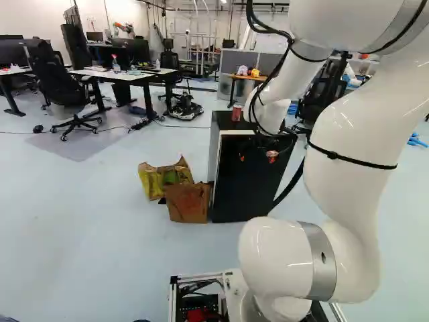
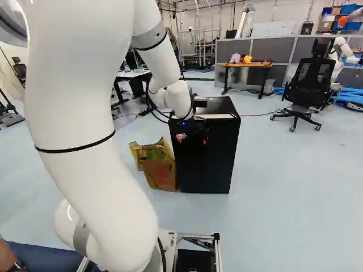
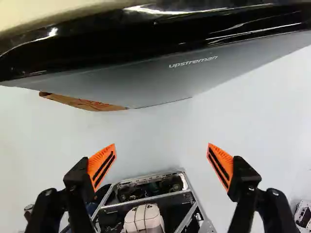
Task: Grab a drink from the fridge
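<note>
My gripper [image 1: 257, 157] is in front of the upper part of the black fridge [image 1: 247, 184] in the left base view; the right base view also shows the gripper [image 2: 193, 139] there. In the wrist view the gripper [image 3: 161, 162] is open, its orange pads wide apart with nothing between them. Ahead of the fingers lies the fridge's top front edge [image 3: 146, 43], with the grey-looking door face [image 3: 146, 82] below it. The door looks shut. A red can [image 1: 236, 113] stands on the fridge top in the left base view. The fridge's inside is hidden.
A brown paper bag [image 1: 188, 203] and a yellow bag [image 1: 155, 180] stand beside the fridge. Beyond are a wooden-topped table [image 2: 247, 65], an office chair [image 2: 306, 85] and another robot [image 2: 342, 50]. Desks [image 1: 127, 75] stand farther back.
</note>
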